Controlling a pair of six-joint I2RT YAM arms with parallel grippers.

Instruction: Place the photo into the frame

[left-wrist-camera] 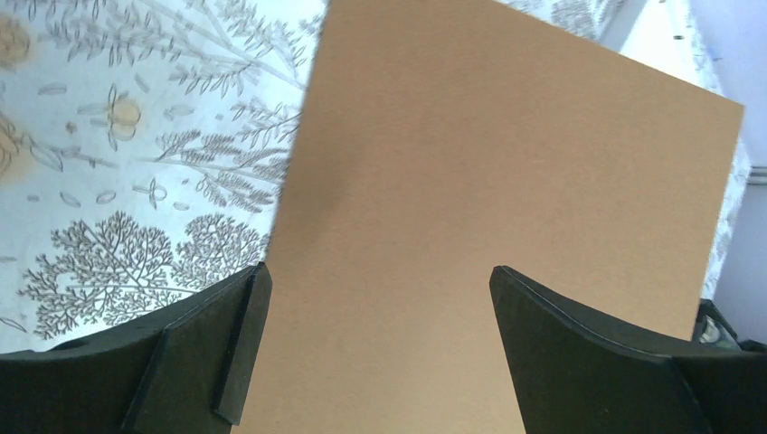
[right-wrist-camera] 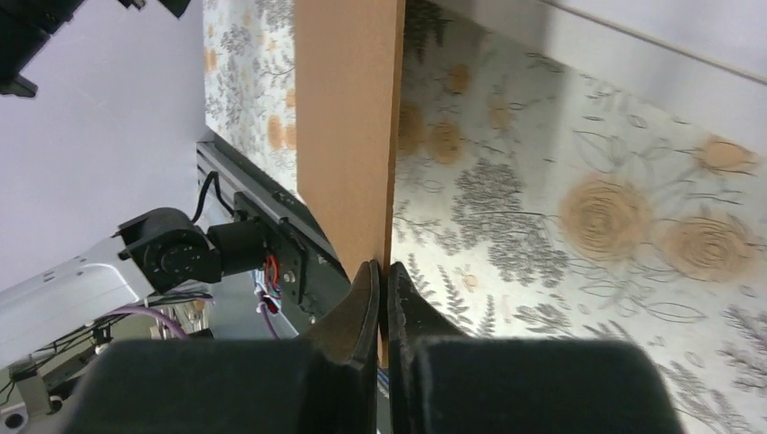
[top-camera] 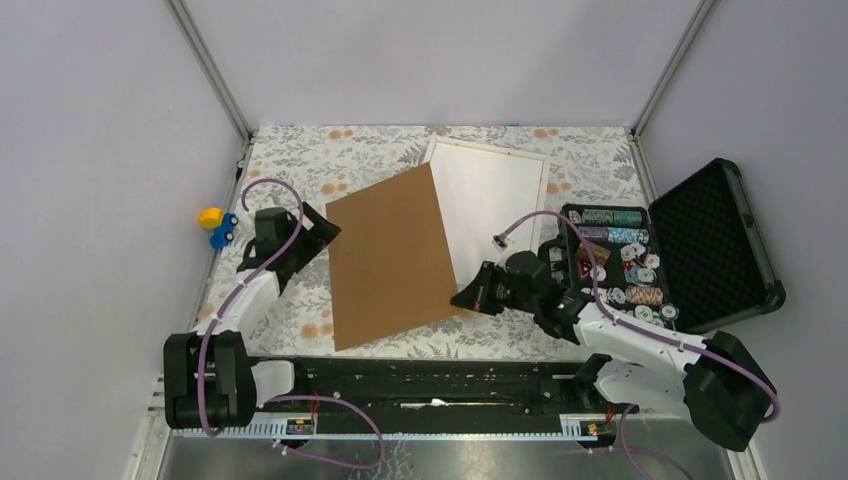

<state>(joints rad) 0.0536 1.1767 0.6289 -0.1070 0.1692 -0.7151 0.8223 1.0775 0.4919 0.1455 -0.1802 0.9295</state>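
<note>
A plain brown backing board (top-camera: 390, 255) lies tilted across the middle of the floral table. My right gripper (top-camera: 468, 297) is shut on its lower right edge; in the right wrist view the fingertips (right-wrist-camera: 382, 271) pinch the thin board (right-wrist-camera: 348, 117) edge-on. My left gripper (top-camera: 318, 232) stands open at the board's upper left corner, its jaws wide apart (left-wrist-camera: 376, 276) over the brown surface (left-wrist-camera: 506, 181), nothing between them. Behind the board lies the white frame (top-camera: 495, 195), its left part covered by the board. The photo is hidden from every view.
An open black case (top-camera: 715, 240) with several stacks of poker chips (top-camera: 620, 265) stands at the right, close to my right arm. A yellow and blue toy (top-camera: 215, 227) sits at the table's left edge. Walls close in on three sides.
</note>
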